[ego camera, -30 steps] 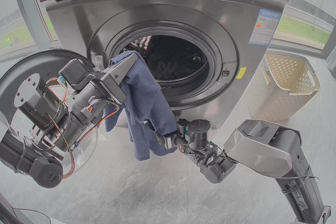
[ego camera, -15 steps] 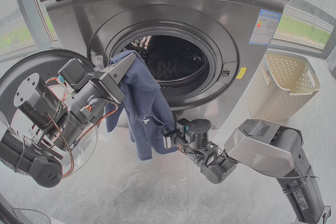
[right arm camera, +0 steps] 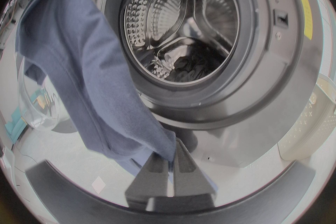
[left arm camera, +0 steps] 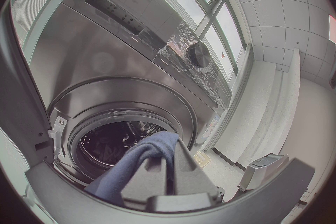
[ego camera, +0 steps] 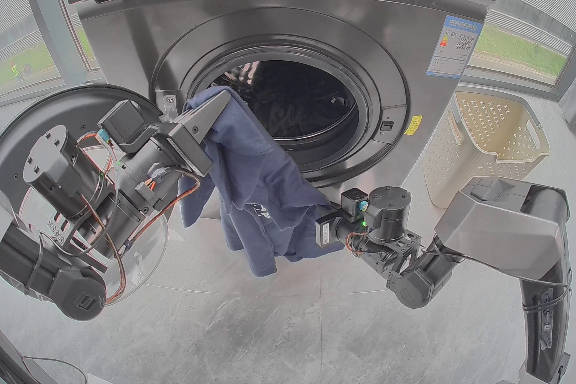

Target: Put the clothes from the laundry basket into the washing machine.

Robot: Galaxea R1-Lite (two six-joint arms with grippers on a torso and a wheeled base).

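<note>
A blue garment (ego camera: 258,181) hangs stretched in front of the washing machine's open drum (ego camera: 288,103). My left gripper (ego camera: 223,98) is shut on its upper end at the left edge of the drum opening; the cloth (left arm camera: 140,158) drapes over that gripper (left arm camera: 171,151). My right gripper (ego camera: 312,229) is shut on the lower part, below the opening. From the right wrist, the garment (right arm camera: 87,77) runs from the gripper (right arm camera: 171,161) up along the left side of the drum (right arm camera: 182,25). A dark garment (right arm camera: 189,63) lies inside the drum. The cream laundry basket (ego camera: 486,145) stands right of the machine.
The machine's round door (ego camera: 66,121) stands swung open at the left, behind my left arm. Grey tiled floor (ego camera: 240,319) spreads below the garment. Windows flank the machine on both sides.
My right arm has moved to the right and slightly up, pulling the garment's lower part with it, so the cloth now spreads wider. The left gripper has held still.
</note>
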